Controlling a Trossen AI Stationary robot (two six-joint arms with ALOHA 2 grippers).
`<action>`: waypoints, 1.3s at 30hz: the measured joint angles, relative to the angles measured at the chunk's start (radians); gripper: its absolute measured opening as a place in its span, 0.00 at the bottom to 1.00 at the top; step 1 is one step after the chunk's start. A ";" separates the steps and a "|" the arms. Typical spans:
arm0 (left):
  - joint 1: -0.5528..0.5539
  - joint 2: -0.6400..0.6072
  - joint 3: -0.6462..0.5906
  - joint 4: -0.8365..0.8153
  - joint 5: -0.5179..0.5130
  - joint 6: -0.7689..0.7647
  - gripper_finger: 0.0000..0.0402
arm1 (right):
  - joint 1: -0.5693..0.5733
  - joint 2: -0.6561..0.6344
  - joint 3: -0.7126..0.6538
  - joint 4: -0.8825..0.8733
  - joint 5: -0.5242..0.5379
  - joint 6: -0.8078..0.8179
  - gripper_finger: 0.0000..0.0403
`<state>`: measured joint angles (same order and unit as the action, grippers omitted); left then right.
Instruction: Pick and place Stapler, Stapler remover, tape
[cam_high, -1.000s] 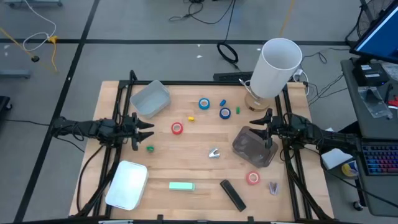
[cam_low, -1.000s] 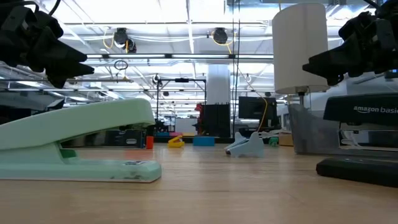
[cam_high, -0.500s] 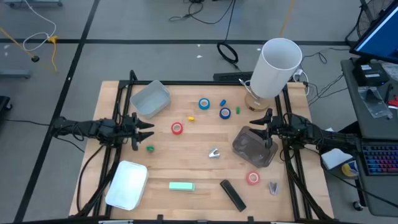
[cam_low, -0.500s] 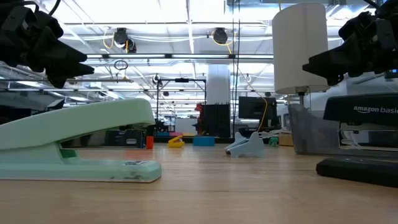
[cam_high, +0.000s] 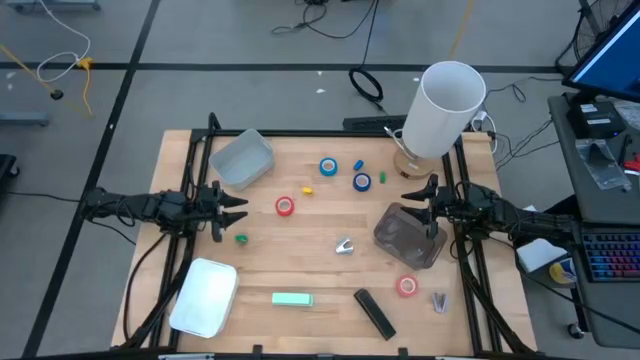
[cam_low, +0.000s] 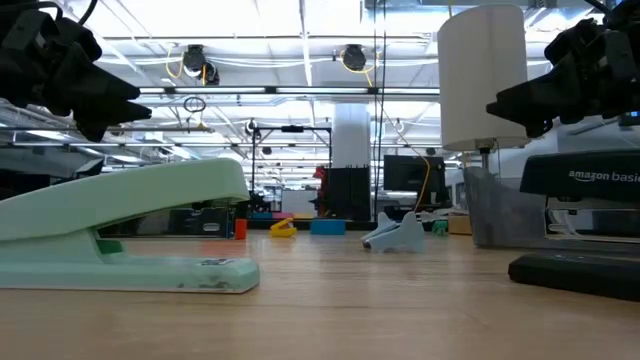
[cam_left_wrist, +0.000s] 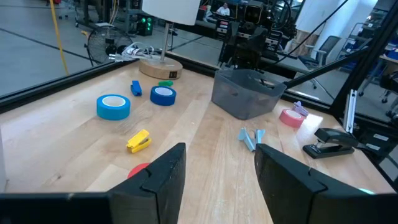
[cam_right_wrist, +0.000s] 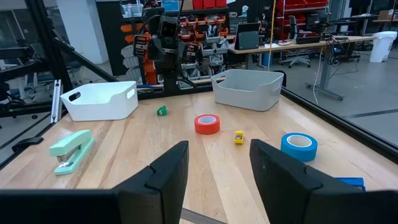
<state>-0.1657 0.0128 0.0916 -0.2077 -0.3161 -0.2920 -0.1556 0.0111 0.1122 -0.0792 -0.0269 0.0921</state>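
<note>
Left gripper (cam_high: 238, 209) hangs at the left table edge, fingers parted, holding nothing. Just ahead of it and off to one side sits a red tape roll (cam_high: 285, 206); farther ahead, the two blue tape rolls (cam_high: 328, 166) and (cam_high: 361, 181). We judge all of these light, rigid rings that may slide on the wood. Take them across the outer rim, or one finger in the core.

Mint stapler (cam_high: 292, 298) lies toward the near edge, well apart from the left gripper, beside the white bin (cam_high: 205, 295). Heavier, stiff, hinged: we'd clamp across the narrow body mid-length, not the lid alone. The grey bin (cam_high: 243, 160) is near the left gripper on the far side.

Mid-table, the stapler remover (cam_high: 344, 245) sits alone, about halfway between the two grippers. Small, light, sprung jaws, likely to skid; grip low across its flanks.

Black stapler (cam_high: 374, 312) lies at the near edge, closer to the right arm. Same handling as the mint one.

Right gripper (cam_high: 427, 208) hangs just above the dark bin (cam_high: 408, 235), fingers parted, empty. Second red tape roll (cam_high: 406, 286) is a short reach beyond the bin towards the near edge, next to a small metal object (cam_high: 439, 301) we can't identify.

The white cylinder (cam_high: 444, 109) stands tall near the right arm, the main snag risk for lifts on that side. The frame rails (cam_high: 196, 180) bound both sides. Centre of the table is open for transit.
</note>
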 joint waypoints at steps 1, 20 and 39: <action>0.000 0.000 0.000 0.000 0.000 0.000 0.48 | 0.000 0.000 0.000 0.000 0.001 -0.001 0.41; 0.000 0.000 0.000 0.000 0.000 0.000 0.48 | -0.001 0.002 0.000 0.007 0.128 -0.183 0.41; 0.000 0.000 0.000 0.000 0.000 0.001 0.48 | -0.001 0.002 -0.003 0.060 0.134 -0.008 0.41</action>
<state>-0.1654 0.0128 0.0914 -0.2077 -0.3160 -0.2913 -0.1562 0.0135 0.1089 -0.0189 0.1066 0.0837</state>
